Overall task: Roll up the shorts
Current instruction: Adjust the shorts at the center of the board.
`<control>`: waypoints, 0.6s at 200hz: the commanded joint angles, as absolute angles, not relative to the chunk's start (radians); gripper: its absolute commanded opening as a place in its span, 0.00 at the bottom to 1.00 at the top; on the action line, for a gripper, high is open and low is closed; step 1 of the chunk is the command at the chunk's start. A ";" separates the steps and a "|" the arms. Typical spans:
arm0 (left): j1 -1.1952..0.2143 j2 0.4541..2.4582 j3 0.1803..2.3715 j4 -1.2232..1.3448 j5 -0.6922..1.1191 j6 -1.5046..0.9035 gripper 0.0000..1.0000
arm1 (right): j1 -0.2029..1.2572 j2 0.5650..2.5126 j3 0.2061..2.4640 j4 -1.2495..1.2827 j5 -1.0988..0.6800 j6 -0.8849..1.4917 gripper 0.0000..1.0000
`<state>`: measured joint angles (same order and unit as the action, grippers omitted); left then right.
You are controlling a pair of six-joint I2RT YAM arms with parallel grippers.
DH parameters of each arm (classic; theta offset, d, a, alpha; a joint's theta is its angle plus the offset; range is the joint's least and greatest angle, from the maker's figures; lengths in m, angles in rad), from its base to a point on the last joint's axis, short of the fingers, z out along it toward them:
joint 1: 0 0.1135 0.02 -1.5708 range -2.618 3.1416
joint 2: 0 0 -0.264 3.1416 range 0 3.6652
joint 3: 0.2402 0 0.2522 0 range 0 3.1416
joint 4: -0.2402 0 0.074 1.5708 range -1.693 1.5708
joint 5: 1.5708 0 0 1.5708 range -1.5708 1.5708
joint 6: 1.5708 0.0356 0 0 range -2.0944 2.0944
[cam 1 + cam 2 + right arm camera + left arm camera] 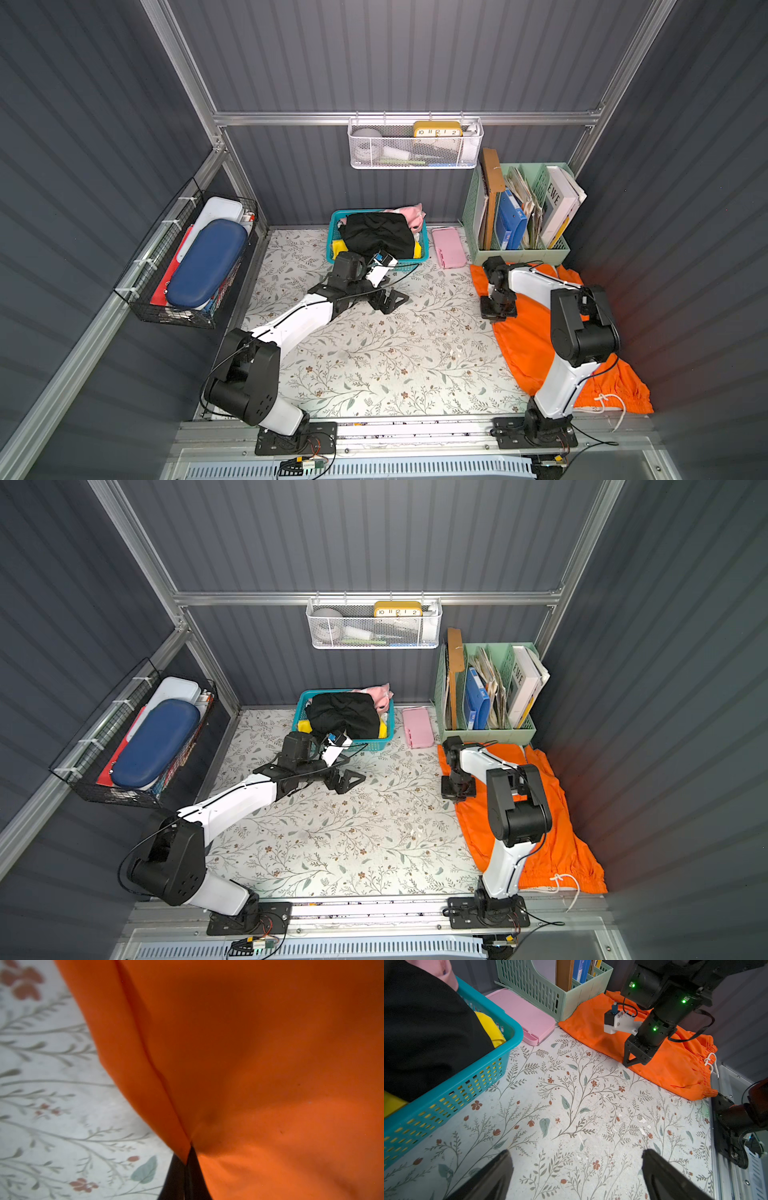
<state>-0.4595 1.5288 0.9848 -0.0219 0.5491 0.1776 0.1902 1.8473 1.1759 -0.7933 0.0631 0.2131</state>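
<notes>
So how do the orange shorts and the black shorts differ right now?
The orange shorts lie spread on the table; the black shorts sit bunched in the teal basket. The right gripper is shut on the orange pair's edge; no gripper holds the black pair, and the left gripper is open over bare table. Neither pair is rolled yet.

hidden: orange shorts [528, 353] partly behind right arm [582, 328] | cropped: black shorts [425, 1032], left wrist view

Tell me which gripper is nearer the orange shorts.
Right. The right gripper is shut on the edge of the orange shorts. The left gripper hangs open over the floral tabletop, apart from them, beside the teal basket.
</notes>
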 commanded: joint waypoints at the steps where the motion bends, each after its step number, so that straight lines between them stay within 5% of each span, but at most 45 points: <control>1: -0.461 1.493 0.991 -0.061 0.517 0.186 1.00 | 0.295 1.831 1.232 -0.804 0.006 0.238 0.00; 120: -0.392 1.308 0.977 -0.165 0.379 0.189 1.00 | 0.712 2.032 1.556 -0.704 -0.332 0.374 0.00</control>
